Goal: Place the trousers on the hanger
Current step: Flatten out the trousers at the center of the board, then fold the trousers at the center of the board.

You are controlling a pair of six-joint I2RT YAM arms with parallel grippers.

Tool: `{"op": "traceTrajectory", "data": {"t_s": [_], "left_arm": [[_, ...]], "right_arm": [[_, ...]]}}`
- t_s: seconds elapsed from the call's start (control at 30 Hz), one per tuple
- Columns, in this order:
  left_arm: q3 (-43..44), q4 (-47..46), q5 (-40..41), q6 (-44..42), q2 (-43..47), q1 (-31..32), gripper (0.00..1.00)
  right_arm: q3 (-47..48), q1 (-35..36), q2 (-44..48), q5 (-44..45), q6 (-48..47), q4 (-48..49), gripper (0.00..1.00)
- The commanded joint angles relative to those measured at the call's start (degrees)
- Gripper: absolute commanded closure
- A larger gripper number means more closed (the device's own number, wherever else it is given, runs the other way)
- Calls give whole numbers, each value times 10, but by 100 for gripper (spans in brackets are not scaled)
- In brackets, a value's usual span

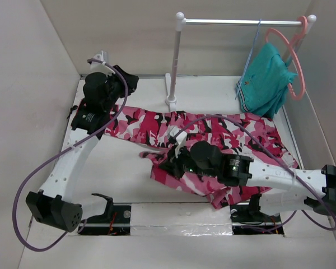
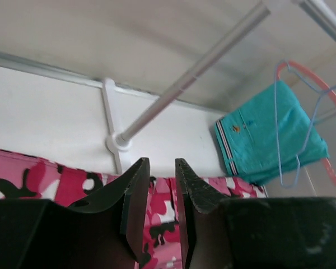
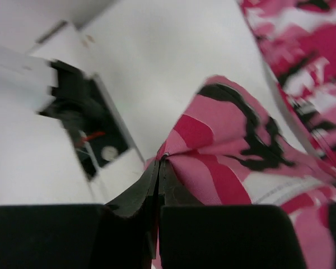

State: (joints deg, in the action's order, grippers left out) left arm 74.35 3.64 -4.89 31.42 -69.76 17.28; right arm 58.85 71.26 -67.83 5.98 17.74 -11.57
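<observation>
Right gripper (image 3: pixel 159 168), wrist view: jaws pressed together on a raised fold of the camouflage trousers (image 3: pixel 229 168), which fan out to the right of the fingertips. Left gripper (image 2: pixel 157 174), wrist view: jaws stand a narrow gap apart, with the trousers' printed cloth directly below and nothing visibly clamped; the tips do not touch the cloth. The light-blue wire hanger (image 2: pixel 278 129) hangs from the rail (image 1: pixel 241 22), up and to the right of the left gripper and well apart from both grippers, alongside teal shorts (image 2: pixel 263 140) and a salmon plastic hanger (image 2: pixel 319 84).

Probable failure modes. The right gripper's pinch takes only a small fold, so the garment's weight may pull it free on lifting. With one end unheld, the trousers may bunch or drag. The thin hanger, crowded by the shorts, may swing or unhook when cloth is fed over its bar.
</observation>
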Motion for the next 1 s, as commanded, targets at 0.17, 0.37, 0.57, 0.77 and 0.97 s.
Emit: {"op": "traceTrajectory", "data": {"t_s": [0.17,0.37,0.57,0.77,0.97], "left_arm": [[-52,21,76,-45,31,-3,75],[-114,18,27,-17,22,-3,75],[-214,-26,18,17,62,-3,75],[-141,6,173,15,14,146,75],[-198,15,185,30,37,193,75]], "right_arm": [[-204,-61,33,41,54,186,100],[-298,-77,9,18,70,189,96],[-289,-72,40,23,43,89,45],[-245,-72,163,26,0,32,42],[-226,-72,117,8,-14,26,97]]}}
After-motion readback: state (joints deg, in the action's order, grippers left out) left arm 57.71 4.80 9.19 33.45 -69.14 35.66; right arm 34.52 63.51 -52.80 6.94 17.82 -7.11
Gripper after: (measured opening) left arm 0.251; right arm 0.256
